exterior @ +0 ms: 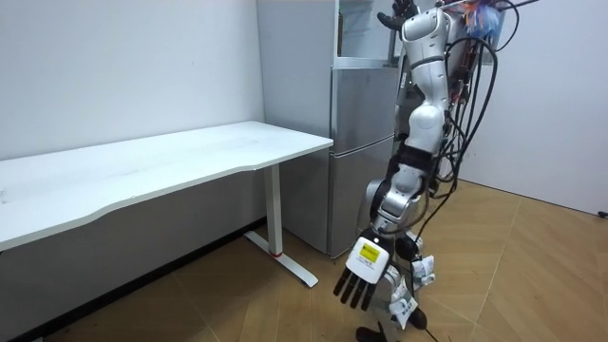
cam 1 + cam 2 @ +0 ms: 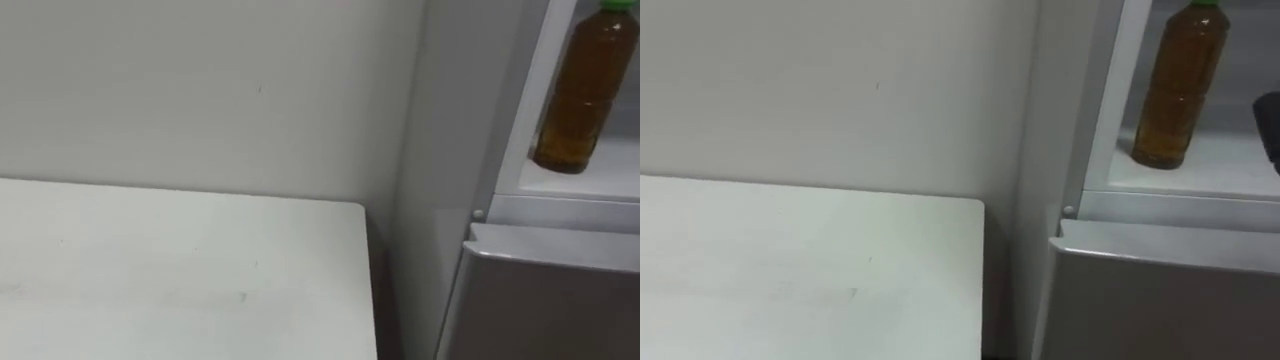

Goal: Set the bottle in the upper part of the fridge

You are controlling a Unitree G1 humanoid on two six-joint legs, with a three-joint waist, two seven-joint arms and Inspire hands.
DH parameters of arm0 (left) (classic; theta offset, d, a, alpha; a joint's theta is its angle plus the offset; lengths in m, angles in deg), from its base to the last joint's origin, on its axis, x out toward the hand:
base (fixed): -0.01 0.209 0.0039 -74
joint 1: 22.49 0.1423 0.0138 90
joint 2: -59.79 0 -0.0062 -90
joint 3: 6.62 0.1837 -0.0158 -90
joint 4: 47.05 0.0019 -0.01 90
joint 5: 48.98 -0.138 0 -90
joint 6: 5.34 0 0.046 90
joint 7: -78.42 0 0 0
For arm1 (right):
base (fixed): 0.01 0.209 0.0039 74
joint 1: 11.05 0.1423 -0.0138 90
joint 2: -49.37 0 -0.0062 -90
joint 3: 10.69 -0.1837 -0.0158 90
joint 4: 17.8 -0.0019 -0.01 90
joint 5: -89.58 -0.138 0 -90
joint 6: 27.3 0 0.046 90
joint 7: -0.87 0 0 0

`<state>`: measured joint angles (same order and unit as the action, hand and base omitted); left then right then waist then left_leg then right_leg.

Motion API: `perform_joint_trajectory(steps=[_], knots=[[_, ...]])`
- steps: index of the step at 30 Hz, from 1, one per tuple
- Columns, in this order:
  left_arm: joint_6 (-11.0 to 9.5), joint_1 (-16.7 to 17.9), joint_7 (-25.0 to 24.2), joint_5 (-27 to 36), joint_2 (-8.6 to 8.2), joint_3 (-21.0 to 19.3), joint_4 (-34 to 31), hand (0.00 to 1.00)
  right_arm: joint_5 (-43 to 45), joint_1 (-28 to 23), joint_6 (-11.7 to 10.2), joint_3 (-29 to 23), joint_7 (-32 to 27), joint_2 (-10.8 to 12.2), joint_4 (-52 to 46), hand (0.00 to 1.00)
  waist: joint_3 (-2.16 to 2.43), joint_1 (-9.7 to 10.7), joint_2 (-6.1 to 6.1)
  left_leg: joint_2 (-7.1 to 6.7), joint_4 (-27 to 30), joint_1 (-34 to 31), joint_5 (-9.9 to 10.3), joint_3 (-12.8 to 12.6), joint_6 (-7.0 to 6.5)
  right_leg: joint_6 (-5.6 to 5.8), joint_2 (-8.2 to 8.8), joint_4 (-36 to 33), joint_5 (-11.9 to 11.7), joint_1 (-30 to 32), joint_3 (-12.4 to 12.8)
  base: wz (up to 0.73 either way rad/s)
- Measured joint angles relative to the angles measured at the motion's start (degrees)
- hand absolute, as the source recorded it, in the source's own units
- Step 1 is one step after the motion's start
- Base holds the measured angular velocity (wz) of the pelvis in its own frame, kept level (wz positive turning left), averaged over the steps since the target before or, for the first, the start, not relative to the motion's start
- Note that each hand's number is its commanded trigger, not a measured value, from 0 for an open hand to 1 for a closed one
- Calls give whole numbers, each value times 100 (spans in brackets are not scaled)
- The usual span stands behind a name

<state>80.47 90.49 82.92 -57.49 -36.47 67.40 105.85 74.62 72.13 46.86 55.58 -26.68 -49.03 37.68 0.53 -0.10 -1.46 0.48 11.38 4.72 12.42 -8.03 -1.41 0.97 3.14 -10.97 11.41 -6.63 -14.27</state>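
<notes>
While bottle [image 2: 585, 90] stands on upper fridge shelf [image 2: 612, 176] — left hand [image 1: 367, 264] hangs, fingers [image 1: 353, 293] straight — table [image 2: 180, 270] beside fridge [image 1: 361, 152].

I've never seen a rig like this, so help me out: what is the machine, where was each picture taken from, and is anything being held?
It is a humanoid robot standing at a fridge beside a white table. The room view comes from a camera across the room; the two eye views come from its head. The bottle stands upright on the upper fridge shelf, gripped by nothing. The left hand hangs open at its side; the right hand is raised by the upper fridge.
</notes>
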Motion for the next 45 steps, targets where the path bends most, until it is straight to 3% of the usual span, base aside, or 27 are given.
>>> perform_joint_trajectory(steps=[5,10,15,18,25,33,37,42,45], knots=[[-1,-108,31,46,0,130,-69,0,206,-318,-37,4,-272,228,14,0,-43,69,52,16,21,-28,26,-68,-5,0,5,-79,1,88,17,-6],[-3,-147,154,-115,10,168,-244,0,326,-1007,-32,11,-481,356,414,0,-35,137,77,-8,1,-1,40,-226,-17,2,-5,-77,25,159,273,-16],[-74,-219,165,-116,32,168,-247,0,313,-1133,39,11,-595,477,1023,0,-36,155,85,-1,-96,94,40,-417,-19,13,-51,-76,-9,168,492,-22],[-110,-228,235,-110,36,172,-261,0,243,-1138,36,11,-681,508,1384,0,-38,202,57,-7,-98,98,40,-448,-19,14,-56,-74,-9,191,525,-7],[-111,-222,234,-113,37,187,-378,0,-293,-1266,55,12,-558,858,1892,0,-40,232,34,1,-117,81,63,-495,-18,18,-55,-74,-5,261,548,-3],[-111,-201,236,-99,54,170,-308,0,-858,-1489,116,25,-159,875,2887,0,-40,297,23,23,-174,90,64,-538,-20,20,-49,-74,-6,260,583,-2],[-103,-158,236,-112,53,172,-333,0,-1210,-1501,342,28,36,882,3336,0,-40,311,6,18,-181,88,66,-556,-22,29,-44,-77,1,282,603,-1],[-98,-105,235,-56,53,170,-452,0,-1847,-1479,371,23,403,881,3849,0,-38,325,-52,13,-179,92,68,-554,-25,33,-45,-65,3,294,611,0],[-51,-72,236,-57,54,168,-474,0,-2142,-1477,507,10,427,881,4127,0,-33,340,-75,13,-175,57,71,-555,-29,33,-43,-71,3,339,613,0]])
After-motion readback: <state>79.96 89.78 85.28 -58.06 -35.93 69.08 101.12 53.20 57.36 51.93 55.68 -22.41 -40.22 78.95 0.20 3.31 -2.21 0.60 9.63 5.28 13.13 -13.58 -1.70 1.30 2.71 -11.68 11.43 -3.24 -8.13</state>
